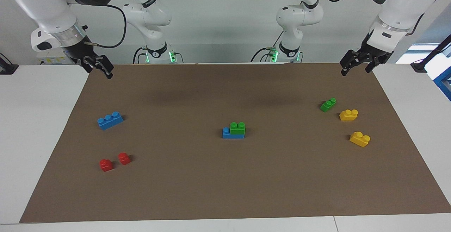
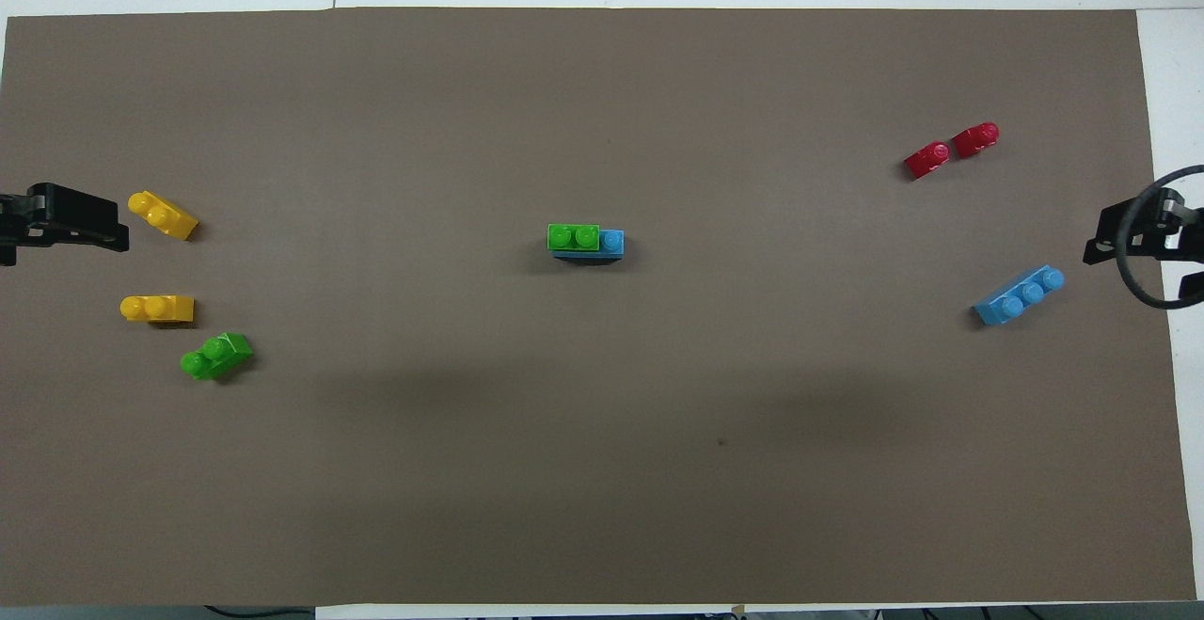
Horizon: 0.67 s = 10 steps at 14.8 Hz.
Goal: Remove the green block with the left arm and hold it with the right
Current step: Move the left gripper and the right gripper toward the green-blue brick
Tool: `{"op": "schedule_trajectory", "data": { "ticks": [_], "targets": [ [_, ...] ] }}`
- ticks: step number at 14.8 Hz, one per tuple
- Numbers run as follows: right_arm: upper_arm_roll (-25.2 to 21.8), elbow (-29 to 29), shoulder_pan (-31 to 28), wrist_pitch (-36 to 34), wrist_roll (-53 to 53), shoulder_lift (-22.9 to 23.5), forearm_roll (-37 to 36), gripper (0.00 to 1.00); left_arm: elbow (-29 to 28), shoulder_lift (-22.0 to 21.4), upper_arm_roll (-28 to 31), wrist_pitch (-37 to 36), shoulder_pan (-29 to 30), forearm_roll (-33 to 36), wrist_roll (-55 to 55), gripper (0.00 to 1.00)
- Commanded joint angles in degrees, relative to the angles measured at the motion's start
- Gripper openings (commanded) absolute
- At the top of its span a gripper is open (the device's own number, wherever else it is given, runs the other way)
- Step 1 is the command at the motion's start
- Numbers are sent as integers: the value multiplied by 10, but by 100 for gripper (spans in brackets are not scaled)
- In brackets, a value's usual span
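Note:
The green block point(image 1: 237, 127) is a bright green two-stud brick stacked on one end of a blue three-stud brick point(image 1: 230, 134) at the middle of the brown mat. The pair also shows in the overhead view, green block point(image 2: 574, 237) on blue brick point(image 2: 612, 242). My left gripper point(image 1: 355, 70) is open and empty, up over the mat's corner at the left arm's end; it also shows in the overhead view point(image 2: 94, 225). My right gripper point(image 1: 99, 73) is open and empty over the corner at the right arm's end, seen from overhead too point(image 2: 1119, 239). The left arm waits; the right arm is moving.
A slimmer dark green brick point(image 1: 328, 104) and two yellow bricks point(image 1: 348, 114) point(image 1: 359, 139) lie toward the left arm's end. A loose blue brick point(image 1: 110, 120) and two red bricks point(image 1: 106, 165) point(image 1: 124, 158) lie toward the right arm's end.

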Motion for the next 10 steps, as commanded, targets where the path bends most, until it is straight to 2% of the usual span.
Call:
{"op": "schedule_trajectory", "data": {
  "ticks": [1, 4, 5, 7, 10],
  "targets": [
    [0, -32, -2, 16, 144, 13, 84, 90, -26, -21, 2, 3, -6, -7, -67, 100],
    [1, -78, 3, 65, 281, 21, 183, 90, -52, -33, -3, 19, -60, -7, -239, 100],
    [1, -84, 21, 78, 310, 28, 207, 90, -58, -37, -3, 24, -78, -7, -293, 100],
    [1, -85, 32, 93, 367, 48, 264, 90, -72, -41, -4, 40, -104, -7, -423, 100],
    [1, -85, 61, 133, 432, 78, 334, 90, -109, -51, -6, 106, -155, -9, -656, 100]
  ]
}}
